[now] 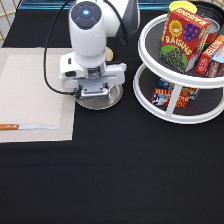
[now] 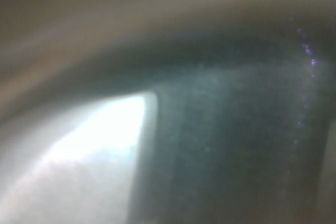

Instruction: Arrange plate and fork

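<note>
Looking down across the table, you see the gripper (image 1: pixel 95 94) lowered right onto the plate (image 1: pixel 111 99), which sits on the black tablecloth (image 1: pixel 125 175) just off the exterior view's right edge of the beige placemat (image 1: pixel 30 95). The arm's white hand covers most of the plate, so only the shiny lower and right parts of its rim show, and you cannot tell from this angle whether the pincer is wide, narrow or clamped on anything. The wrist view gives you only a close, shiny metal surface (image 2: pixel 105 145) with a bright reflection beside a darker band, which fits the hand being down at the plate. A wooden-handled knife (image 1: pixel 27 126) lies flat on the placemat near its lower edge, handle toward the exterior view's left, well apart from the plate. A small piece of a pale wooden disc (image 1: pixel 109 53) peeks out beside the arm, above the plate. On the exterior view's right stands a white two-tier turntable rack (image 1: pixel 150 100), near the plate but not touching it, with a red raisin box (image 1: pixel 184 40) on its upper tier and more cartons on both tiers. You cannot make out the fork in either view.
</note>
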